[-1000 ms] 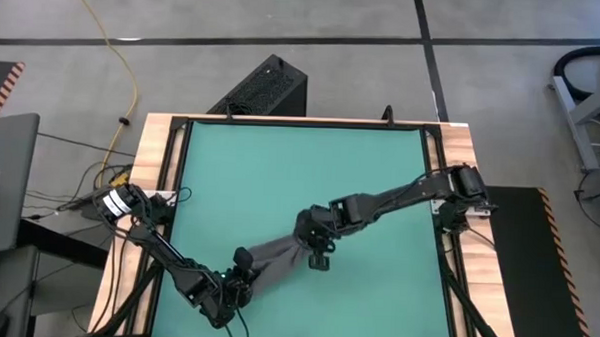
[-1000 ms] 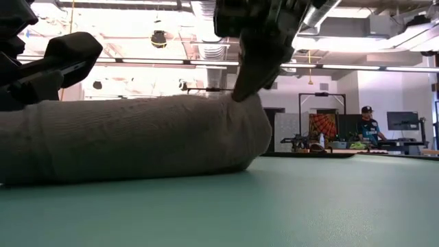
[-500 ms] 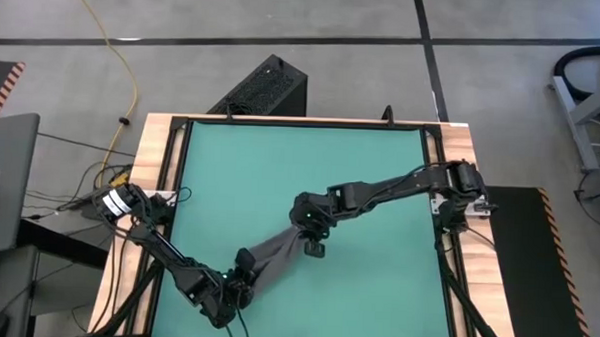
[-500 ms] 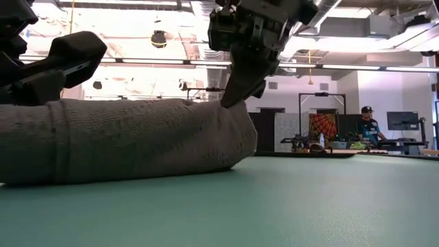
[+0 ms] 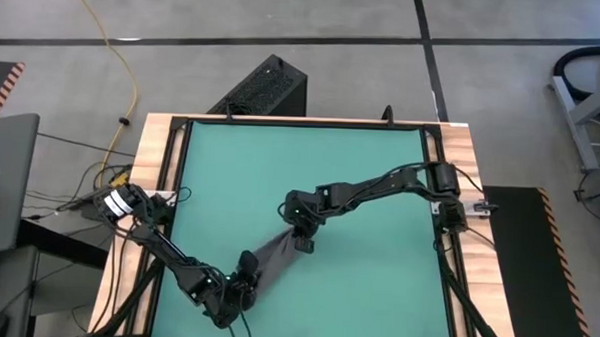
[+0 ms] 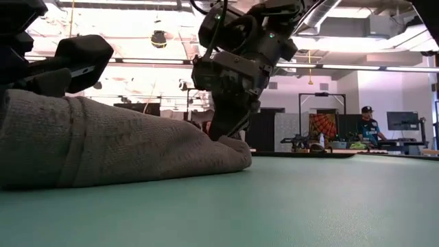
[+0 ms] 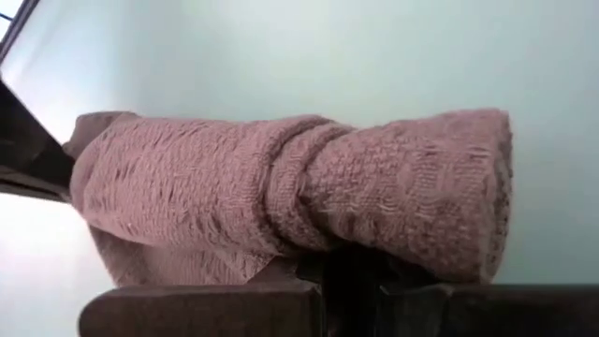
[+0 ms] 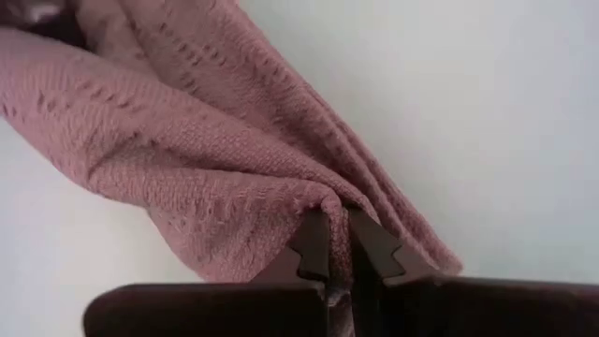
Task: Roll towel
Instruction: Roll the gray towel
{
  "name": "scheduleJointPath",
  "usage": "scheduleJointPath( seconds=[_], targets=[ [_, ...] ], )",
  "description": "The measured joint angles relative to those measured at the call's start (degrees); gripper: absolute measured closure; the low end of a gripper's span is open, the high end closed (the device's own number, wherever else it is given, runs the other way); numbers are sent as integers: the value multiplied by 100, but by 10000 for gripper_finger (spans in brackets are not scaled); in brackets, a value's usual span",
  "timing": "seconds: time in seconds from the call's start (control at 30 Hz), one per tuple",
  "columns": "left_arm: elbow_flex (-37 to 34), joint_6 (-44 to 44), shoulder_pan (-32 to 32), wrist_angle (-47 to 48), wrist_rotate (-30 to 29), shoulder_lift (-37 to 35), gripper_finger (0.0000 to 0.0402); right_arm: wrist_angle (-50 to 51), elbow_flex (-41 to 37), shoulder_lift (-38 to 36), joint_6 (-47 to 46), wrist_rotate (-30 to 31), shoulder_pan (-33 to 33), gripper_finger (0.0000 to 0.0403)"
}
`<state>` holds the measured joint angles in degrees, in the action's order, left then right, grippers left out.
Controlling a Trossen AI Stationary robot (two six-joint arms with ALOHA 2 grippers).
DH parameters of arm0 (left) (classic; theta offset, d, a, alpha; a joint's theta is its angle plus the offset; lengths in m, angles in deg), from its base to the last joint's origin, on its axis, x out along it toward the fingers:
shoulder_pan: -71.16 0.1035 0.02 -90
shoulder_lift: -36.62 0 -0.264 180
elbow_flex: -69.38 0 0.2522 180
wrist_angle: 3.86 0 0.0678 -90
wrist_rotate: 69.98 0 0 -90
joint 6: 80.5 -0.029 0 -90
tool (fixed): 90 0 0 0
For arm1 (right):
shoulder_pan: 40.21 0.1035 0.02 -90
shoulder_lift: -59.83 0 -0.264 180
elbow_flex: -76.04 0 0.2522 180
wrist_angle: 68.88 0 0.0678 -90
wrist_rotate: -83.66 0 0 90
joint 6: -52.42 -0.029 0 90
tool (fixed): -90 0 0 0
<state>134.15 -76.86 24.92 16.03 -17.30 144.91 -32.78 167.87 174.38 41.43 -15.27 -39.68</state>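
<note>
The dark grey towel (image 5: 269,255) lies on the green mat (image 5: 300,169) as a narrow rolled band. It runs slantwise from near left toward the middle. In the low view the towel (image 6: 123,147) is a thick roll that thins toward its right end. My left gripper (image 5: 244,277) is shut on its near-left end. My right gripper (image 5: 301,237) is shut on its far-right end, and also shows in the low view (image 6: 230,130). No white label shows. My left gripper holds the towel's near-left end (image 7: 337,251) between its shut fingers, where the roll bunches into several layers. The fingers come in low from the table's near-left side and lie along the roll. The roll rests on the mat. My right gripper pinches a gathered fold of several layers at the towel's far-right end (image 8: 323,201) between its two fingertips (image 8: 314,245). The fingers come from above, slanting down. That end lies low on the mat (image 6: 233,147), and the band runs straight between the two grippers.
Open green mat lies to the far side and to the right (image 5: 376,291). A dark frame with wooden borders (image 5: 156,153) edges the table. A black box (image 5: 266,87) stands on the floor beyond the far edge. A person (image 6: 368,127) stands far off in the room.
My right gripper has gone toward the table's far-left, has turned, and has come lower, keeping its hold. The towel's right end has gone with it and has sunk flat toward the mat. The band has grown narrower. The left end has stayed put.
</note>
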Motion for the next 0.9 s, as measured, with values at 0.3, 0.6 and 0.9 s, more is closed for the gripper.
scheduleJointPath(
  seconds=[0.3, 0.6, 0.9],
  targets=[
    [431, 308, -332, 567, -391, -759, 402, 179, -100, -6, -112, 10, -91, 374],
    [693, -196, -471, 274, -1425, -1441, 402, -10, -323, -11, -273, 60, -109, 374],
    [375, -401, 167, 446, -1240, -1384, 402, -56, -327, -2, -266, 38, -70, 374]
  ],
)
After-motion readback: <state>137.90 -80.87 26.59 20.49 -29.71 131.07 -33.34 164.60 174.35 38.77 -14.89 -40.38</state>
